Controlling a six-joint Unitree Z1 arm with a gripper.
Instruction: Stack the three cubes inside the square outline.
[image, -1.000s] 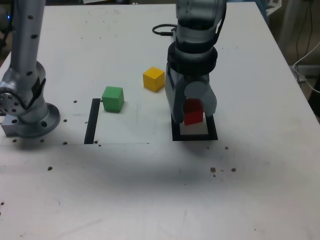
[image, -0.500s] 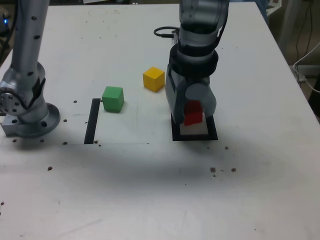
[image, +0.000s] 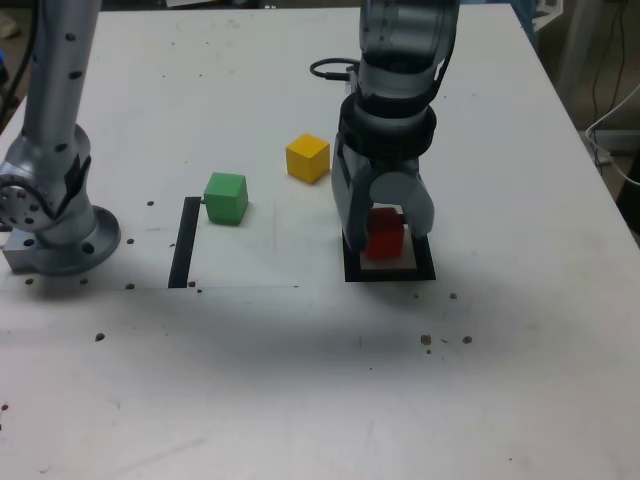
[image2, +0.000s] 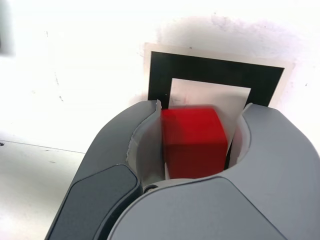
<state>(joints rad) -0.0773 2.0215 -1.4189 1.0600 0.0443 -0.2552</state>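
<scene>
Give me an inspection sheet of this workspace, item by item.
Surface: white table, small dark specks toward the front.
Job's things: red cube over the square outline, between the jaws; wrist view shows a gap on each side of it. Green cube and yellow cube loose on the table, apart from each other.
Clutter: straight black strip beside the green cube.
Grippers: gripper pointing down over the outline, jaws open.
Cables: black cable looped behind the arm.
Surroundings: a second arm's base on the exterior view's left.
</scene>
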